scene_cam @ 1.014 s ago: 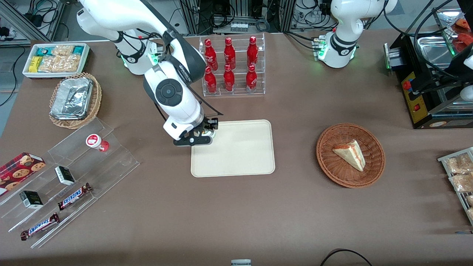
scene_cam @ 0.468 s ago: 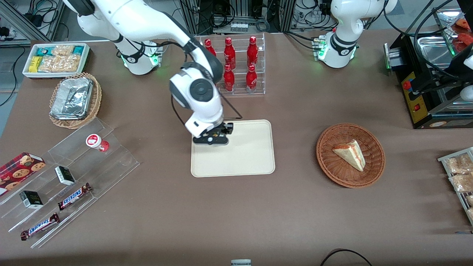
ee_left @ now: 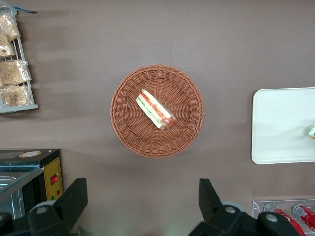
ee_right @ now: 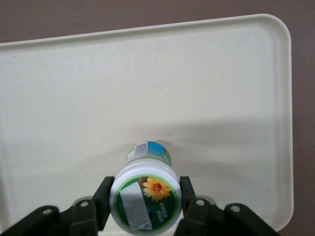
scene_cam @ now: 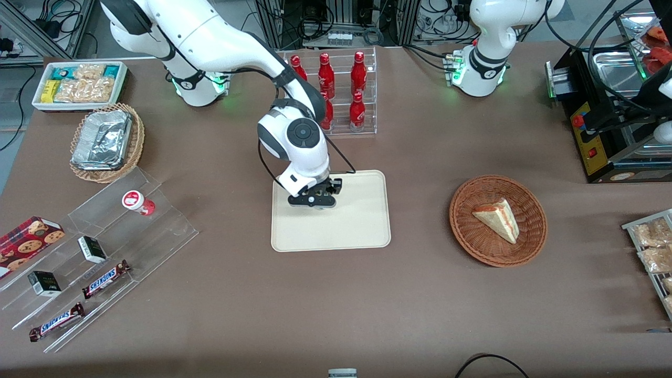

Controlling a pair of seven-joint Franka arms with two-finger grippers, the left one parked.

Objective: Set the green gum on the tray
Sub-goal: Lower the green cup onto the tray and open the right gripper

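1. Gripping the green gum (ee_right: 145, 199) between its two fingers (ee_right: 103, 199), the claw (scene_cam: 314, 201) of the working arm is closed on the bottle's sides just under the lid; the wrist view shows the white lid with its green ring and flower mark, and the blue-green label below it.
2. Claw position: above the tray (scene_cam: 362, 231), over the part of it farther from the front camera and toward the working arm's end. Whether the bottle's base touches the tray cannot be told.
3. Tray: cream-beige, rounded corners, low rim, lying flat on the brown desk (scene_cam: 336, 304) near its middle.
4. Clear rack of red bottles (scene_cam: 357, 113): farther from the front camera than the tray, partly hidden by the arm.
5. Wicker basket (scene_cam: 533, 239) holding a wedge-shaped sandwich (scene_cam: 497, 219): beside the tray, toward the parked arm's end.
6. Red-lidded bottle (scene_cam: 137, 202): on a clear stepped stand (scene_cam: 163, 231) toward the working arm's end, well apart from the tray; chocolate bars (scene_cam: 105, 279) lie on its lower steps.
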